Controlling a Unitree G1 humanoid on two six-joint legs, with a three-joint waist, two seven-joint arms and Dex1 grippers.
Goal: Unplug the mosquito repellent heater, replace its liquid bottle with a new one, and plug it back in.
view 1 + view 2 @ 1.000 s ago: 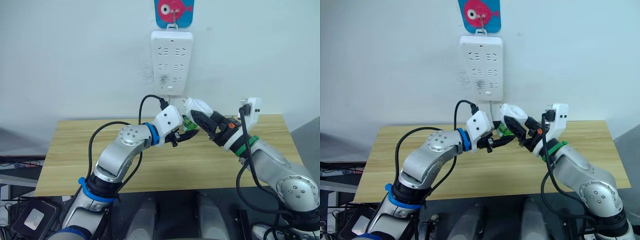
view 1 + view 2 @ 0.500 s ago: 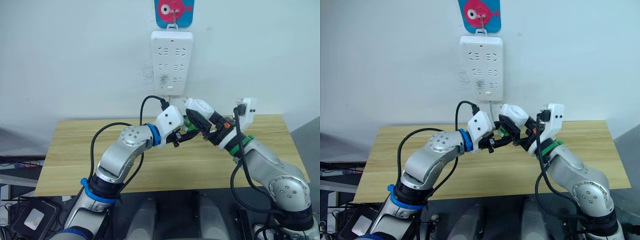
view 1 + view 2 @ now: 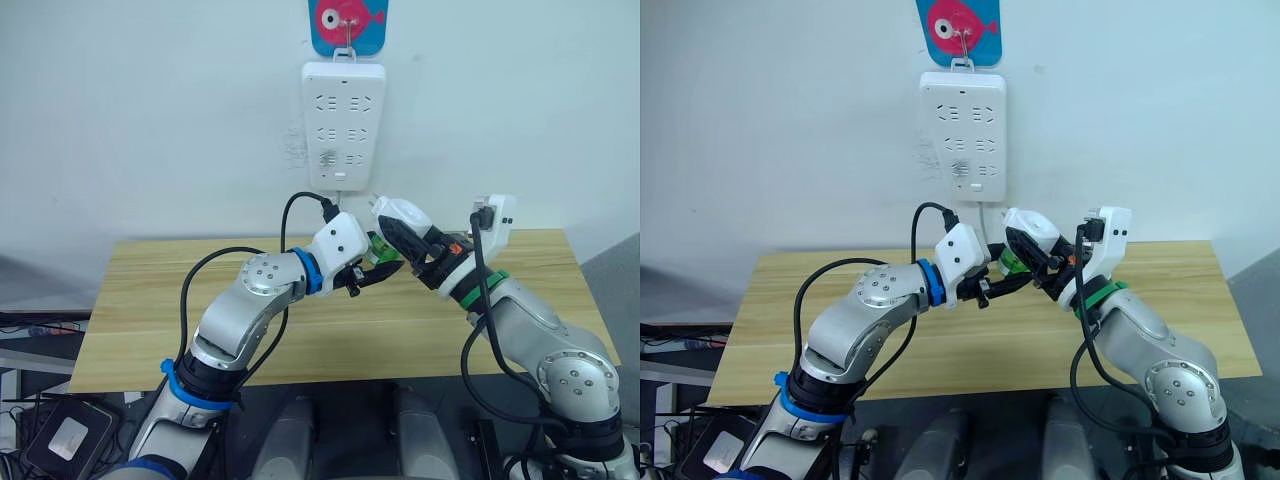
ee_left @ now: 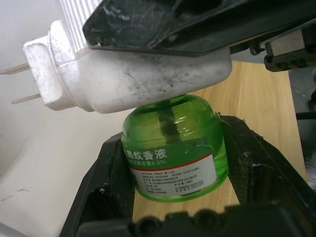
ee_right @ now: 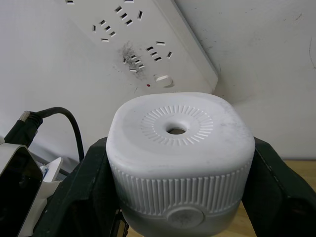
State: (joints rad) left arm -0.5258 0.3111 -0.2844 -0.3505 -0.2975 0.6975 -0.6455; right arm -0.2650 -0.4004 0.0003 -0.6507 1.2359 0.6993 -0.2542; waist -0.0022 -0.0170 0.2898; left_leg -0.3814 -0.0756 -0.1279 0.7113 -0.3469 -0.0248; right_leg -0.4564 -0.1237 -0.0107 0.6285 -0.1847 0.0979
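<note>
The power strip [image 3: 345, 125] hangs on the wall above and behind both grippers, its sockets empty of the heater's plug.

The mosquito repellent heater [image 5: 180, 155] is held in the air over the table [image 3: 140, 300], clamped between the two black fingers [image 5: 81, 197] of the right gripper [image 3: 408, 243], which press on its ribbed sides with the holed face turned toward the wrist. Its two plug prongs [image 4: 22, 84] stick out bare to one side. The shell looks like light, stiff plastic; the ribbing should give the fingers some bite, while the smooth rounded top would likely slip.

The green liquid bottle [image 4: 174, 145] sits under the heater, its neck entering the base. The left gripper [image 3: 372, 272] pinches it, one finger [image 4: 106, 190] on either side of the labelled body. It appears small, rigid and light, with a smooth wall that could turn in the grip. The wick rod [image 4: 168, 126] inside looks thin and breakable, so the hold probably belongs low on the body, twisting about the neck rather than bending it.
</note>
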